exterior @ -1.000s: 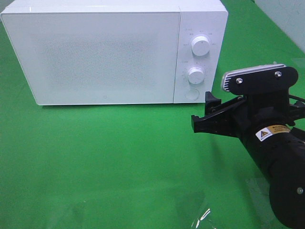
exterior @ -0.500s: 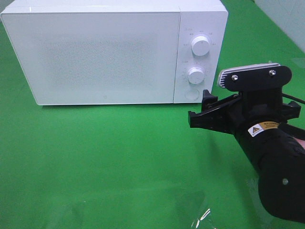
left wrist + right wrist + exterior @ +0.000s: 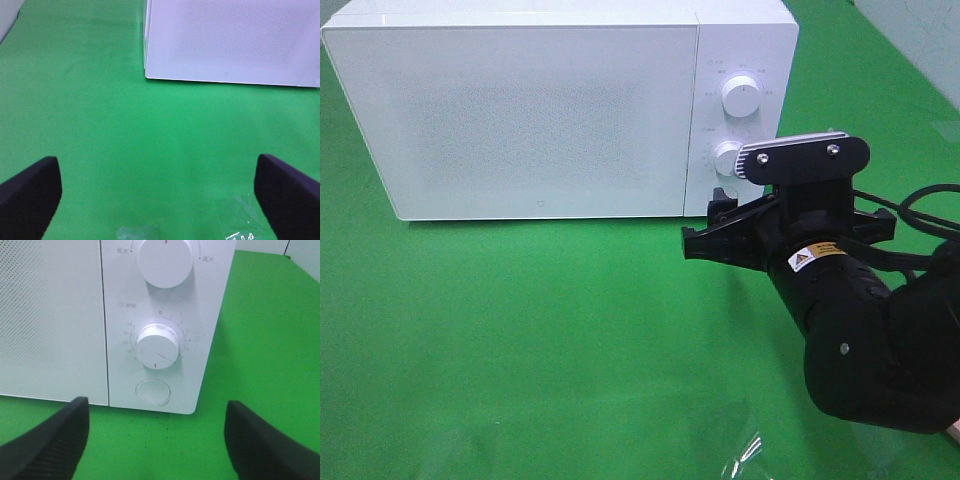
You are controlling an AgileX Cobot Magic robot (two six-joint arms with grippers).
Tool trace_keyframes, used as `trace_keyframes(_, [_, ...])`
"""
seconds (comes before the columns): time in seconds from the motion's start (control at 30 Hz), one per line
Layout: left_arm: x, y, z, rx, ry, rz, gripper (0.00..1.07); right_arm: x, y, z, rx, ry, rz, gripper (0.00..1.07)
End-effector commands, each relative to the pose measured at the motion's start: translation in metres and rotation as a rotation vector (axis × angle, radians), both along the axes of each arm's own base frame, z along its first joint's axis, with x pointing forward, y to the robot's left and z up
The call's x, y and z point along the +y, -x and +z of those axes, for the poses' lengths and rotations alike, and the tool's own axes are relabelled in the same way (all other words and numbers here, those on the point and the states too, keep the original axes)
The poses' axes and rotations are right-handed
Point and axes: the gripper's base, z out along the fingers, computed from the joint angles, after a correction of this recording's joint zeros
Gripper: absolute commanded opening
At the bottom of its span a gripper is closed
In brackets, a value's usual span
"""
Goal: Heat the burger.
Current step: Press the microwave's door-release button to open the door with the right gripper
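Shut white microwave, right gripper facing round button, fingers spread

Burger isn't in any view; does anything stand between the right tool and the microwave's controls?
Nothing visible does. The right tool, jaws open, faces the lower dial and round button over green cloth. The microwave door is shut, so whether the burger sits inside cannot be told.

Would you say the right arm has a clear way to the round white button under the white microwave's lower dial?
Probably yes: the right gripper faces that round white button, jaws open, nothing between them.
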Motion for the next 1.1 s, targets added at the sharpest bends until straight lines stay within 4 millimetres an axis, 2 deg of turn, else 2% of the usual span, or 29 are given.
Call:
trace_keyframes(0.03, [0.000, 0.002, 0.000, -0.022, 0.006, -0.005, 0.96, 0.004, -0.007, -0.002, 0.001, -0.013, -0.001, 0.73])
trace_keyframes(0.27, [0.000, 0.002, 0.000, -0.022, 0.006, -0.005, 0.96, 0.001, -0.018, -0.005, 0.022, -0.037, -0.005, 0.73])
trace_keyframes(0.43, [0.000, 0.002, 0.000, -0.022, 0.006, -0.005, 0.96, 0.000, -0.019, -0.005, 0.027, -0.057, -0.013, 0.73])
trace_keyframes(0.6, [0.000, 0.002, 0.000, -0.022, 0.006, -0.005, 0.96, 0.000, -0.019, -0.007, 0.061, -0.228, -0.065, 0.67])
trace_keyframes(0.63, [0.000, 0.002, 0.000, -0.022, 0.006, -0.005, 0.96, -0.001, -0.019, -0.007, 0.072, -0.343, -0.102, 0.62])
trace_keyframes(0.67, [0.000, 0.002, 0.000, -0.022, 0.006, -0.005, 0.96, -0.001, -0.019, -0.007, 0.072, -0.343, -0.102, 0.62])
trace_keyframes(0.7, [0.000, 0.002, 0.000, -0.022, 0.006, -0.005, 0.96, -0.001, -0.019, -0.007, 0.076, -0.392, -0.119, 0.60])
trace_keyframes(0.73, [0.000, 0.002, 0.000, -0.022, 0.006, -0.005, 0.96, -0.001, -0.019, -0.007, 0.085, -0.505, -0.153, 0.53])
trace_keyframes(0.77, [0.000, 0.002, 0.000, -0.022, 0.006, -0.005, 0.96, -0.001, -0.019, -0.007, 0.085, -0.505, -0.153, 0.53])
trace_keyframes(0.8, [0.000, 0.002, 0.000, -0.022, 0.006, -0.005, 0.96, -0.001, -0.019, -0.008, 0.102, -0.632, -0.192, 0.46])
trace_keyframes(0.83, [0.000, 0.002, 0.000, -0.022, 0.006, -0.005, 0.96, -0.001, -0.019, -0.008, 0.102, -0.632, -0.192, 0.46])
trace_keyframes(0.87, [0.000, 0.002, 0.000, -0.022, 0.006, -0.005, 0.96, 0.000, -0.019, -0.009, 0.127, -0.748, -0.230, 0.39])
trace_keyframes(0.9, [0.000, 0.002, 0.000, -0.022, 0.006, -0.005, 0.96, 0.000, -0.019, -0.009, 0.127, -0.748, -0.230, 0.39])
trace_keyframes(0.93, [0.000, 0.002, 0.000, -0.022, 0.006, -0.005, 0.96, 0.000, -0.018, -0.011, 0.159, -0.874, -0.274, 0.31])
trace_keyframes(0.97, [0.000, 0.002, 0.000, -0.022, 0.006, -0.005, 0.96, 0.000, -0.018, -0.011, 0.159, -0.874, -0.274, 0.31])
trace_keyframes(1.03, [0.000, 0.002, 0.000, -0.022, 0.006, -0.005, 0.96, 0.001, -0.017, -0.012, 0.190, -1.032, -0.331, 0.21])
trace_keyframes(1.07, [0.000, 0.002, 0.000, -0.022, 0.006, -0.005, 0.96, 0.001, -0.017, -0.012, 0.190, -1.032, -0.331, 0.21])
trace_keyframes(1.1, [0.000, 0.002, 0.000, -0.022, 0.006, -0.005, 0.96, 0.001, -0.017, -0.013, 0.201, -1.108, -0.359, 0.17])
